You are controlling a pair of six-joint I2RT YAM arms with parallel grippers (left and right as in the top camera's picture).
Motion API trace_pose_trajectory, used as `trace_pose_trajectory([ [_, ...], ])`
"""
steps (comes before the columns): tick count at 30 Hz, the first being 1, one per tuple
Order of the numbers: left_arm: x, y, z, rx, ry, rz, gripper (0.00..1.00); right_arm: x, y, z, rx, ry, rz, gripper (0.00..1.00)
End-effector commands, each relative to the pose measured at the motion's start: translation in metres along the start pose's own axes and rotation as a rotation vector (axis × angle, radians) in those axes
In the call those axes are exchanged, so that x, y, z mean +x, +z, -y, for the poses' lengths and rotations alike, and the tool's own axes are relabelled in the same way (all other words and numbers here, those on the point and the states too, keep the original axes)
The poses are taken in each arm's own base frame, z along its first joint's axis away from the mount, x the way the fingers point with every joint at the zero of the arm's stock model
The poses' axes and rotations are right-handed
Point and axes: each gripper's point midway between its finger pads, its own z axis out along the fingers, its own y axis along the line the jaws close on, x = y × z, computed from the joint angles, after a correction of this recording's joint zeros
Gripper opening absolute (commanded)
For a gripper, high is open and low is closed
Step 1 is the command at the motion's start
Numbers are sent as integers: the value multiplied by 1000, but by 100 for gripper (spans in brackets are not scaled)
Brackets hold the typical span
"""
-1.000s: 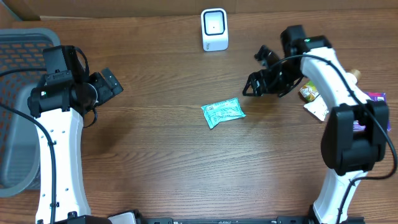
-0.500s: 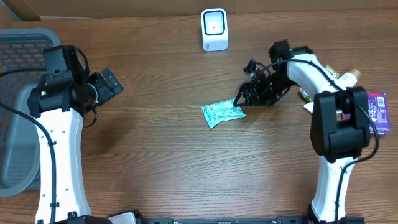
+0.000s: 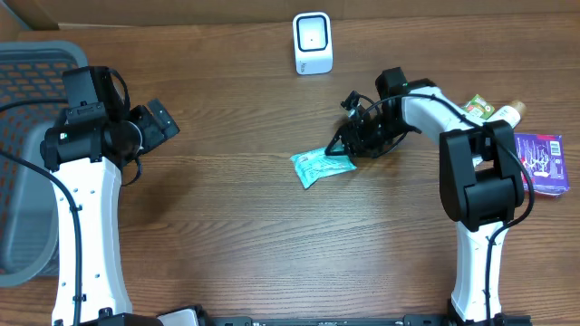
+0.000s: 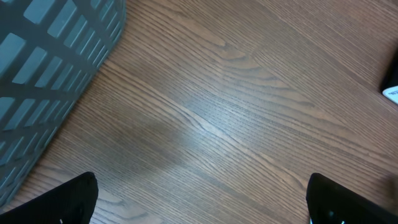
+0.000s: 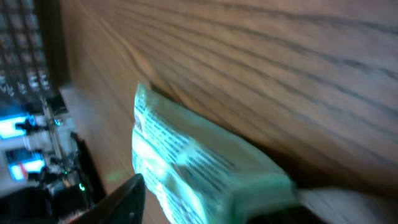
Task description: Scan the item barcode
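Well, from overhead we take the white scanner (image 3: 313, 43) at the far edge of the counter (image 3: 254, 235) as our mark. The green packet (image 3: 315, 167) lies flat on the wood straight in front of the scanner, on the robot's side of it and well apart from it. The right hand (image 3: 349, 145) sits in front of the scanner and a little to its right, touching the packet's right edge. The left hand (image 3: 163, 120) hangs far to the scanner's left, and the grey basket (image 3: 18, 72) lies further left again. A purple box (image 3: 542, 164) lies far to the scanner's right.

In the left wrist view the dark fingers (image 4: 62, 202) stand spread to both lower corners with only bare wood between them – that hand is wide open and has hold of nothing. The basket wall fills the upper left corner.

In the right wrist view the packet fills the lower middle, close to the lens, with one dark finger (image 5: 124, 202) beside it – that hand is closing but has not yet closed on the packet.
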Motion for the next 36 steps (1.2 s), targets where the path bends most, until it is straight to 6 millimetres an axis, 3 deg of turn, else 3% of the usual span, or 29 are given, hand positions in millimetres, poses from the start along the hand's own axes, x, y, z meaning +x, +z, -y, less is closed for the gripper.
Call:
trace_pose_trajectory([
  [1, -5, -2, 0, -7, -12, 17, 100, 21, 30, 16, 23, 152, -35, 44],
  [7, -5, -2, 0, -7, -12, 17, 100, 24, 32, 21, 10, 187, -25, 25],
  [15, -5, -2, 0, -7, -12, 17, 100, 11, 17, 0, -144, 182, 13, 5],
  [21, -5, -2, 0, -7, -12, 17, 100, -4, -5, -25, -150, 124, 56, 4],
  [25, -5, -2, 0, -7, -12, 17, 100, -19, -33, -48, -82, 45, 128, 4],
  [29, -5, -2, 0, -7, -12, 17, 100, -35, -70, -53, 124, 33, 244, 4],
  [35, -5, -2, 0, -7, -12, 17, 100, -55, -139, -63, 521, -38, 485, 4],
  [36, -5, -2, 0, -7, -12, 17, 100, -60, -165, -71, 667, -71, 581, 4],
])
